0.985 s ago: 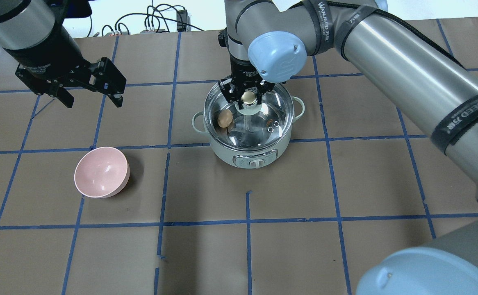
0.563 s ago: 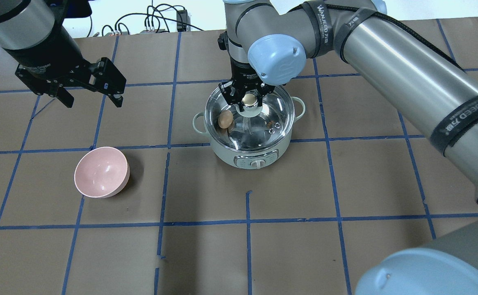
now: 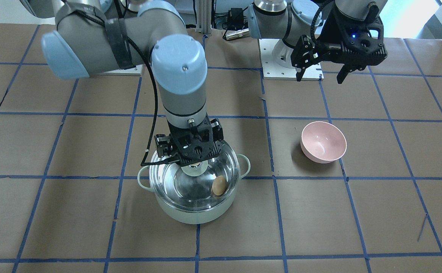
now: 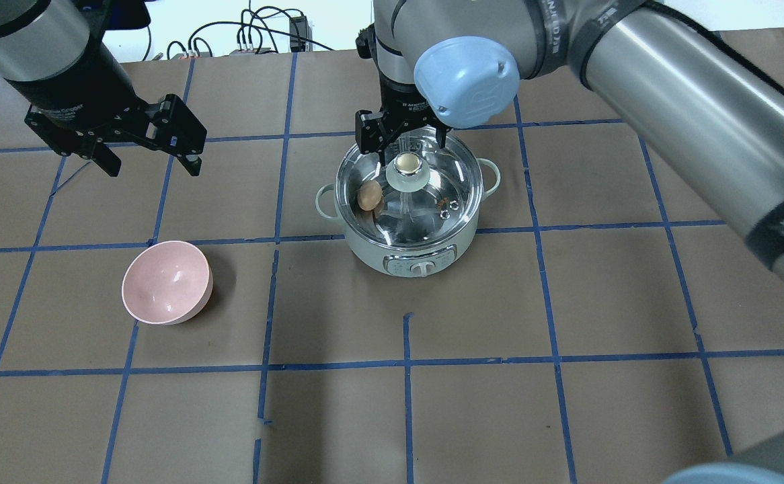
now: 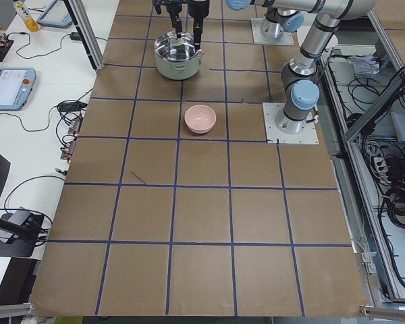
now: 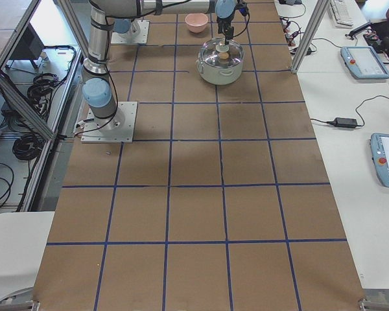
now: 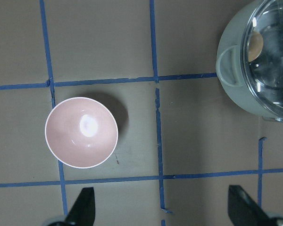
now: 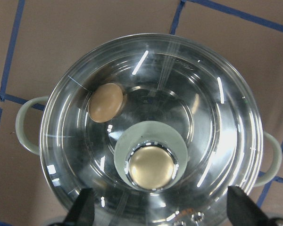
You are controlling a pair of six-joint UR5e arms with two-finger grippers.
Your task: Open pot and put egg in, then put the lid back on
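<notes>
The mint-green pot (image 4: 419, 259) stands mid-table with the clear glass lid (image 4: 442, 181) seated on it. The lid's cream-topped knob (image 4: 405, 167) is free. The tan egg (image 4: 369, 195) lies inside the pot and shows through the glass; it also shows in the front view (image 3: 219, 185) and the right wrist view (image 8: 105, 102). My right gripper (image 4: 402, 138) is open and empty just above the knob, its fingers spread to either side. My left gripper (image 4: 153, 165) is open and empty, raised at the far left, well apart from the pot.
A pink bowl (image 4: 167, 282) sits empty to the left of the pot, below the left gripper. Blue tape lines grid the brown table. Cables lie beyond the table's far edge (image 4: 257, 33).
My right gripper has let go of the lid's knob, opened wider and risen above it. The lid stays on the pot. The left arm has not moved.
</notes>
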